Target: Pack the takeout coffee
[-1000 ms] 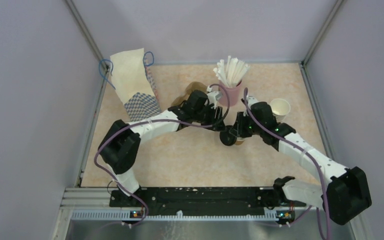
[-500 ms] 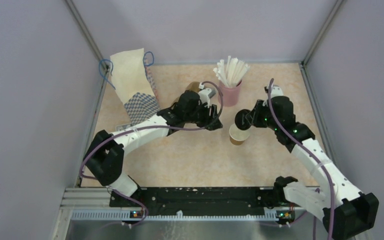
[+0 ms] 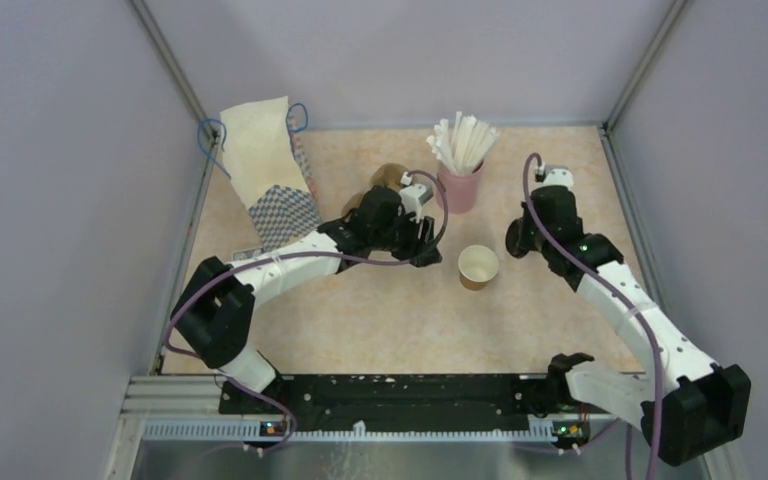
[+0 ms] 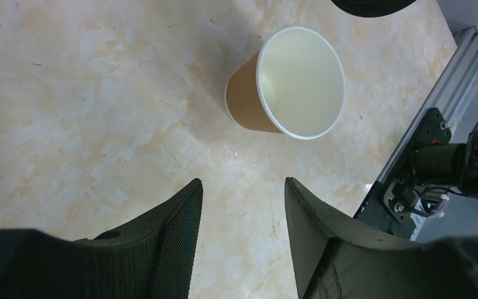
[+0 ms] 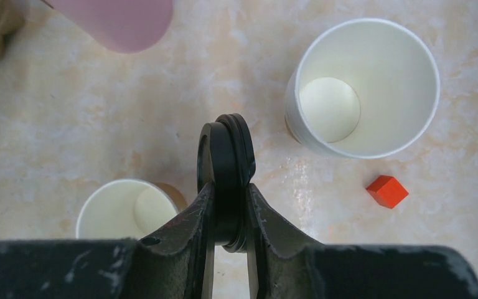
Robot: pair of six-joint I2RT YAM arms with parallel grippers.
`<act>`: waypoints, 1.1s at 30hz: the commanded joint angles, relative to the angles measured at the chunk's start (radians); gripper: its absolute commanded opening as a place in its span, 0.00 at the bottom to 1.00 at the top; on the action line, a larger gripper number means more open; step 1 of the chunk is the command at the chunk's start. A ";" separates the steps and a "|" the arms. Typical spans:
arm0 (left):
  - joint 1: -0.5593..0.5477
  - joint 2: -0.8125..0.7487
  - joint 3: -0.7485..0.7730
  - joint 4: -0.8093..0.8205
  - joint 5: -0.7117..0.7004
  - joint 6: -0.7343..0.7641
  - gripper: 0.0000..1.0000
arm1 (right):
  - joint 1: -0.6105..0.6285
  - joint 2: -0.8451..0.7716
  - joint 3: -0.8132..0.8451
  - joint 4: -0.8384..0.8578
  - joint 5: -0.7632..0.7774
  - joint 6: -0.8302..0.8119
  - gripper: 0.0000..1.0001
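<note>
1. The kraft paper cup stands upright and open on the table, just to the 3 o'clock side of centre. Its white inside shows and it has no lid on.
2. The black lid is off the cup and held on edge. In the overhead view it hangs at the cup's 2 o'clock, not touching it.
3. The right gripper is clamped on the lid, one finger on each face.
4. The left gripper has its fingers spread and holds nothing. It sits at the cup's 9 o'clock, close but apart.
5. The pink cup of straws is at the kraft cup's 11 o'clock.
6. In the right wrist view, another open paper cup is at the lid's 2 o'clock and a small red block at its 3 o'clock.
7. The paper bag stands at the table's 10 o'clock corner.
</note>
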 commanded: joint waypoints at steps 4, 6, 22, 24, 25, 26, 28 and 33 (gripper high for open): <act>0.010 0.012 -0.024 0.015 -0.022 0.043 0.57 | 0.067 0.093 -0.007 0.015 0.032 -0.003 0.16; 0.012 0.015 -0.031 0.018 -0.035 0.043 0.57 | 0.076 0.095 -0.033 0.051 -0.012 0.007 0.16; 0.034 -0.062 -0.106 -0.034 -0.081 0.031 0.54 | 0.256 0.139 -0.181 0.256 -0.244 0.221 0.15; 0.034 -0.080 -0.116 -0.042 -0.087 0.032 0.54 | 0.278 0.153 -0.183 0.283 -0.283 0.239 0.15; 0.034 -0.087 -0.116 -0.048 -0.091 0.033 0.54 | 0.284 0.158 -0.179 0.278 -0.280 0.241 0.15; 0.034 -0.096 -0.117 -0.061 -0.100 0.034 0.54 | 0.289 0.160 -0.172 0.263 -0.268 0.237 0.15; 0.034 -0.117 -0.118 -0.079 -0.120 0.034 0.54 | 0.290 0.147 -0.158 0.213 -0.212 0.215 0.15; 0.035 -0.170 -0.121 -0.099 -0.166 0.032 0.55 | 0.284 0.049 -0.122 0.108 -0.073 0.153 0.16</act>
